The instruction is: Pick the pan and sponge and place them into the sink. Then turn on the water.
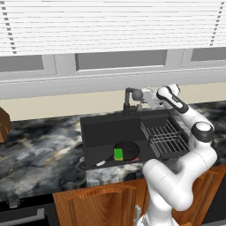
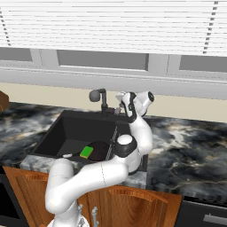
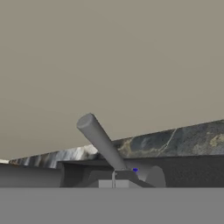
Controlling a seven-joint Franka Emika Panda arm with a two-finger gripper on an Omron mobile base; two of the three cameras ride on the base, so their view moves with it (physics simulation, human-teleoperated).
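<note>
The black pan [image 1: 128, 150] lies on the floor of the dark sink [image 1: 101, 121], its handle pointing to the front left. The green sponge [image 1: 118, 153] rests inside the pan [image 2: 101, 150]; from the right it is a small green block [image 2: 86, 152]. My gripper [image 1: 141, 104] is shut, holds nothing, and sits just right of the dark faucet [image 1: 129, 99] behind the basin. In the hand view the closed gripper [image 3: 113, 181] is right at the base of the faucet's grey lever [image 3: 101, 142]. The water is out of view.
A wire rack [image 1: 165, 137] fills the sink's right part. Marbled counter [image 1: 39, 145] runs to both sides, with a beige wall and a window with blinds behind. A brown object [image 1: 3, 123] stands at the far left edge.
</note>
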